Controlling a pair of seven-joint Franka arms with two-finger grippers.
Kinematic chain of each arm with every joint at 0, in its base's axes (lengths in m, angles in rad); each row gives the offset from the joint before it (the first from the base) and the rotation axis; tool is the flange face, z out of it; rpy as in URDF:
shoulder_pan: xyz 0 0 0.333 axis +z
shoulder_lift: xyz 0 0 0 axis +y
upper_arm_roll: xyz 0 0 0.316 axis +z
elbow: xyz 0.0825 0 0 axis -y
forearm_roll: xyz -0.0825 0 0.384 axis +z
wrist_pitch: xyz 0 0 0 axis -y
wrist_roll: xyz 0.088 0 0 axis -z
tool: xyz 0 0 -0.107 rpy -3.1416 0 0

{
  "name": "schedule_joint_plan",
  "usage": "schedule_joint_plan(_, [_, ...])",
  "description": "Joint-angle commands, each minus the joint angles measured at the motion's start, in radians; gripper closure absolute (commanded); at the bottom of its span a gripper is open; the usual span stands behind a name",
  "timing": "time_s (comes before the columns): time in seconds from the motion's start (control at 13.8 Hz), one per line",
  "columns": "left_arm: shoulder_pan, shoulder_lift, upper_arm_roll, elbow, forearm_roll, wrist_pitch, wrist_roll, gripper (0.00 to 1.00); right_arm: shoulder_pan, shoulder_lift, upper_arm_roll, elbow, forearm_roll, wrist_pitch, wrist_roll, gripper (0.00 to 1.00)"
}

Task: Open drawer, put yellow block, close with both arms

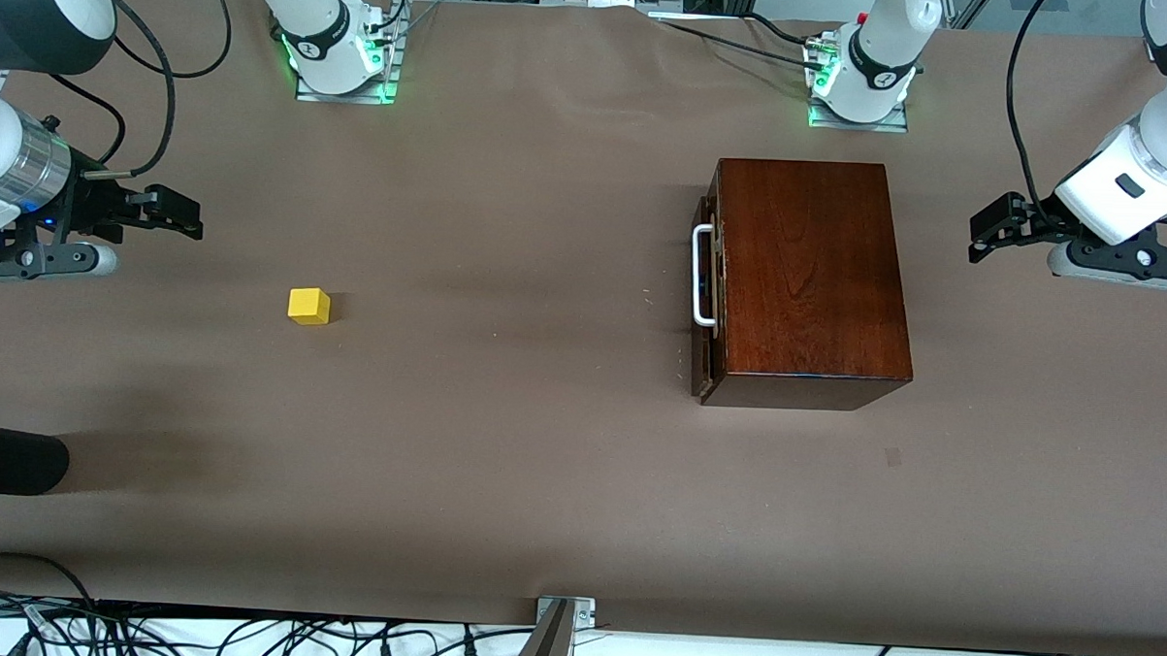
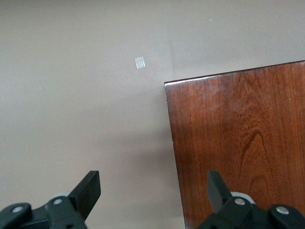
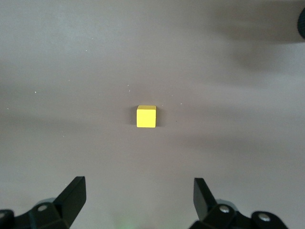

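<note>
The reddish-brown wooden box (image 1: 810, 278) stands toward the left arm's end of the table. Its drawer (image 1: 705, 279) is closed, and the white bar handle (image 1: 701, 274) faces the right arm's end. The yellow block (image 1: 309, 306) sits alone on the table toward the right arm's end; it also shows in the right wrist view (image 3: 146, 117). My right gripper (image 1: 187, 217) is open and empty, up in the air beside the block. My left gripper (image 1: 983, 235) is open and empty, beside the box's closed end; the box top (image 2: 243, 143) shows in the left wrist view. Both arms wait.
The table (image 1: 502, 442) is covered in brown paper. A small pale mark (image 1: 892, 457) lies nearer the front camera than the box. A dark rounded object (image 1: 6, 457) pokes in at the right arm's end. Cables run along the table's front edge.
</note>
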Motion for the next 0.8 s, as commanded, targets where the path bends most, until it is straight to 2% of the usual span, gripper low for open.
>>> schedule_joint_plan(0.0, [0.011, 0.016, -0.008, 0.033, -0.023, -0.019, -0.002, 0.00, -0.003, 0.007, 0.005, 0.027, 0.017, -0.027, -0.005, 0.00])
schedule_joint_plan(0.43, [0.006, 0.016, -0.008, 0.036, -0.023, -0.048, -0.007, 0.00, -0.002, 0.007, 0.005, 0.027, 0.015, -0.052, -0.005, 0.00])
schedule_joint_plan(0.72, [-0.003, 0.045, -0.010, 0.073, -0.023, -0.079, -0.004, 0.00, 0.012, 0.007, 0.006, 0.027, 0.015, -0.052, -0.005, 0.00])
